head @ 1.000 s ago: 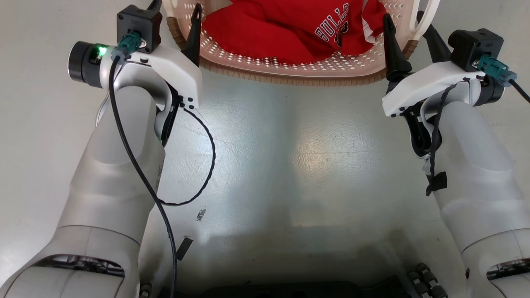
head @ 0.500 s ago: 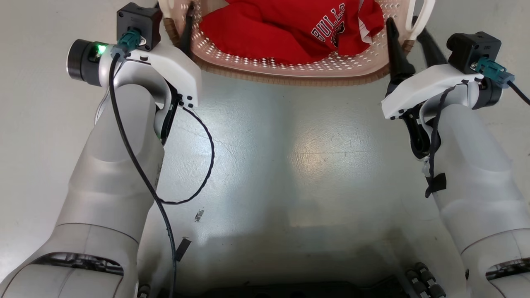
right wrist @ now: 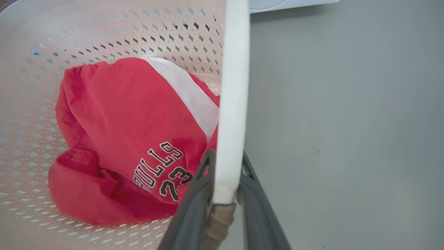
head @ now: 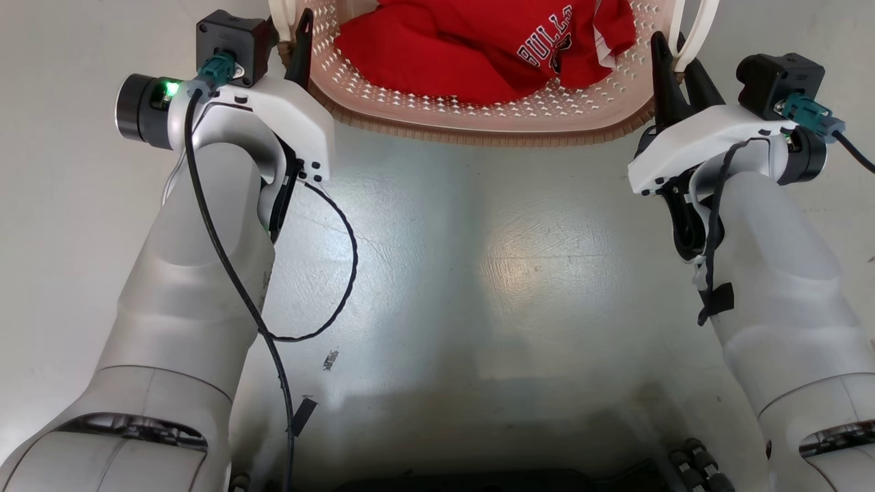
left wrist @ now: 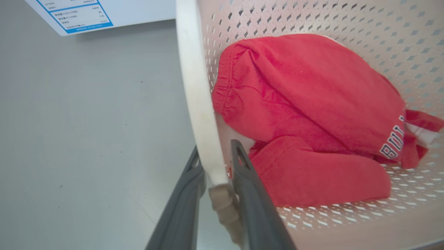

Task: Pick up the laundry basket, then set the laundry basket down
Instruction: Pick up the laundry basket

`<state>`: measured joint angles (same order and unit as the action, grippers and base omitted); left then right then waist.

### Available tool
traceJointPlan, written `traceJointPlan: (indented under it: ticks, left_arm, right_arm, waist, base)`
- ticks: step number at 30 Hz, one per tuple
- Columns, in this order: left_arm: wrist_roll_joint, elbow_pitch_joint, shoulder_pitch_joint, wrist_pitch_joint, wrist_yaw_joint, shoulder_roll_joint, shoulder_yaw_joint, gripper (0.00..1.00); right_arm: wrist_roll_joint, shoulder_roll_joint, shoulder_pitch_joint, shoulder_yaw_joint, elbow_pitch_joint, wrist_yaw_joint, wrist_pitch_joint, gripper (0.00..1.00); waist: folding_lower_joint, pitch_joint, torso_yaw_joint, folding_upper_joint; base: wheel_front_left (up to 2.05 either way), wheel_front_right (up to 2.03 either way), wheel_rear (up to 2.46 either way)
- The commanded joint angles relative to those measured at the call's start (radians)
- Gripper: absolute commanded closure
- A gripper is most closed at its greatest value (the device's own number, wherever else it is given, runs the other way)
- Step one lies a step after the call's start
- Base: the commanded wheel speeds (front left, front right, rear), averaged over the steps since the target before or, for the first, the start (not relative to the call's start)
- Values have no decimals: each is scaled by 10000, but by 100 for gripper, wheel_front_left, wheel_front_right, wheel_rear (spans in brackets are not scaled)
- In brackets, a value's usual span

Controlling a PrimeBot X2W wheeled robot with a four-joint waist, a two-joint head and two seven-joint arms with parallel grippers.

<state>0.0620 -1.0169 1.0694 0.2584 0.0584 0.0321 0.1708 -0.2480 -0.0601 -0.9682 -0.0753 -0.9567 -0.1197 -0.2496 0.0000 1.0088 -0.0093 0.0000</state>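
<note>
The laundry basket (head: 478,126), loaded with red clothes (head: 478,48), lies straight ahead of the robot on the grey floor (head: 492,273). The left gripper (left wrist: 215,158) is clamped on the left handle (left wrist: 196,86) and the right gripper (right wrist: 227,158) on the right handle (right wrist: 234,86). With both holds seemingly firm, the pick-up looks begun, though whether the basket is off the floor cannot be told; setting it down remains

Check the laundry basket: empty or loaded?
Loaded, not full: a crumpled red jersey lies in the bottom of the laundry basket, its perforated wall bare above.
</note>
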Motion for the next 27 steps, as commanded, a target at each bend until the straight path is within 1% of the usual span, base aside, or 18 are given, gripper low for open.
traceJointPlan:
  ticks: [1,3,5,9,15,17,18,21,27]
  left_arm:
    - [-5,122,-75,34,77,308,-20,100]
    - [16,84,-90,34,80,303,-19,100]
    - [97,-263,-88,34,-106,288,-95,100]
    - [140,-738,-70,34,-177,260,-35,100]
    - [270,-1968,-144,34,-246,219,80,100]
    - [305,-2281,-232,34,-281,208,142,100]
    - [364,-2489,-386,-16,-289,200,194,100]
    - [479,-2642,-713,-252,-266,191,263,100]
    - [738,-2722,-1580,-541,-137,184,437,100]
  right_arm:
    - [29,99,248,-286,83,-110,-122,100]
    - [8,99,266,-320,40,-110,-122,100]
    - [-46,99,298,-410,-61,-110,-122,100]
    - [-296,99,320,-673,-377,-110,-122,100]
    - [-913,99,418,-1641,-1284,-110,-122,100]
    - [-1227,99,475,-2045,-1635,-110,-122,100]
    - [-1606,99,555,-2448,-1919,-110,-122,100]
    - [-2389,99,758,-3086,-2254,-110,-35,100]
    - [-3553,99,1266,-4163,-2563,-110,385,100]
  waist:
    - [0,-66,24,0]
    - [0,-120,36,0]
    - [0,-255,49,0]
    - [0,-609,60,0]
    - [0,-1513,70,0]
    - [0,-1886,73,0]
    - [0,-2285,73,0]
    - [0,-2927,74,0]
    - [0,-4279,-6,0]
  base:
    - [0,0,0]
    - [0,0,0]
    - [0,0,0]
    - [0,0,0]
    - [0,0,0]
    - [0,0,0]
    - [0,0,0]
    - [0,0,0]
    - [0,0,0]
